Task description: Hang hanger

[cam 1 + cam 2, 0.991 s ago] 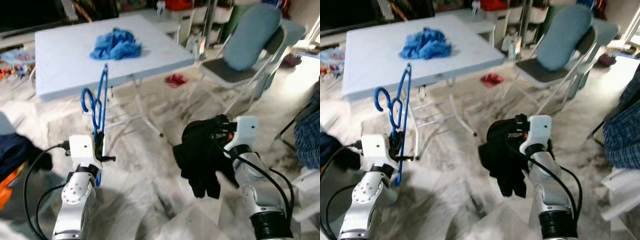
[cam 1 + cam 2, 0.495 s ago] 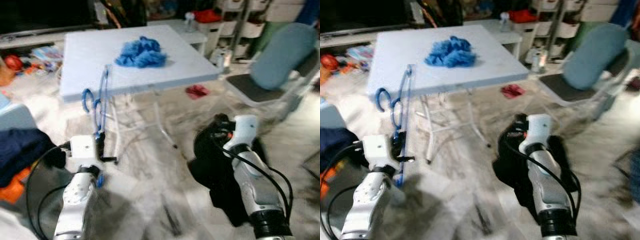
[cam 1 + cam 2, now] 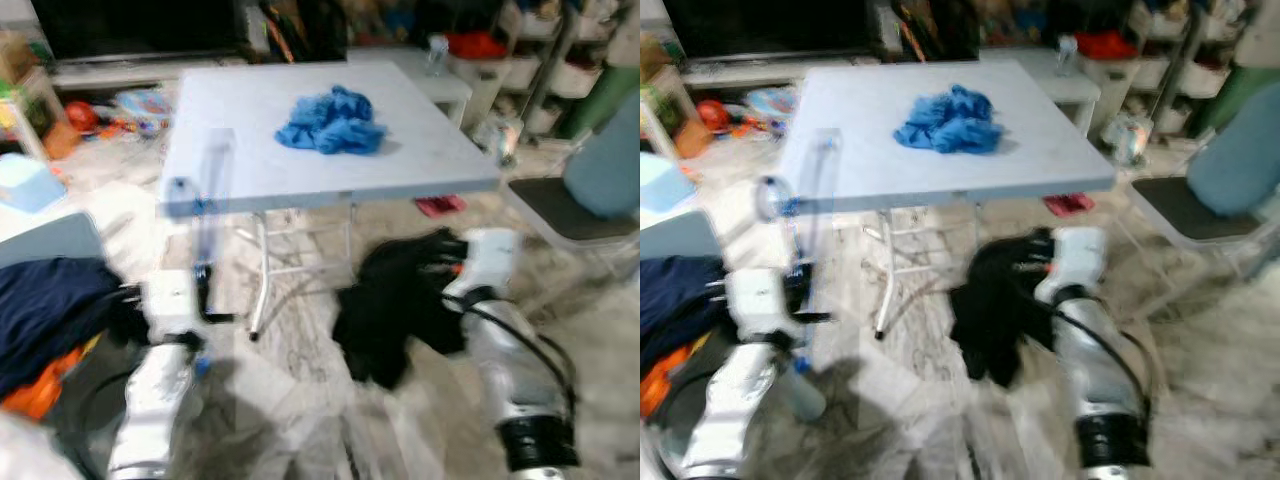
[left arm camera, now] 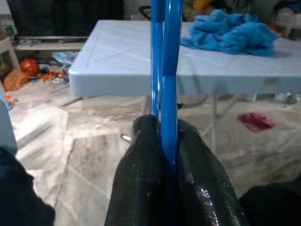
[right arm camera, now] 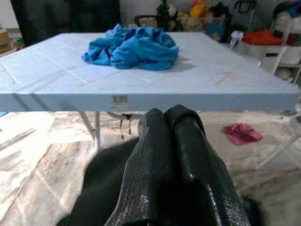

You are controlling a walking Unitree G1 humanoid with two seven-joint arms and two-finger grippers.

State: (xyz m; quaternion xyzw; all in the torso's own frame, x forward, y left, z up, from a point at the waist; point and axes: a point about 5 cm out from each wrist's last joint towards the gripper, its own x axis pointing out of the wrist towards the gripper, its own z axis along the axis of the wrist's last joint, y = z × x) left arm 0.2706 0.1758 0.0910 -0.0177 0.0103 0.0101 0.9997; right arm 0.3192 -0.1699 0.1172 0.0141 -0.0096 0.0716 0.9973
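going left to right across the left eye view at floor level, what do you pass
dark blue clothes pile → left tool holding the blue hanger → black garment → right tool gripping it → chair seat

Hanger [image 4: 165, 70]: bright blue. Left gripper [image 4: 162, 141] and right gripper [image 5: 171, 127]: glossy black fingers. Arms silver-white. Garment [image 3: 395, 300] in the right gripper: plain black, no pattern. Table [image 3: 250, 140]: pale blue-grey top, white legs. Crumpled cloth [image 3: 332, 120] on it: vivid blue. Floor [image 3: 300, 400]: white marble look, grey-black streaks. Small rag [image 3: 438, 205] beneath the table: red-pink. Clothes pile [image 3: 45, 310] at the robot's left: navy over orange. Chair [image 3: 575, 210]: dark grey seat, dusty blue back.
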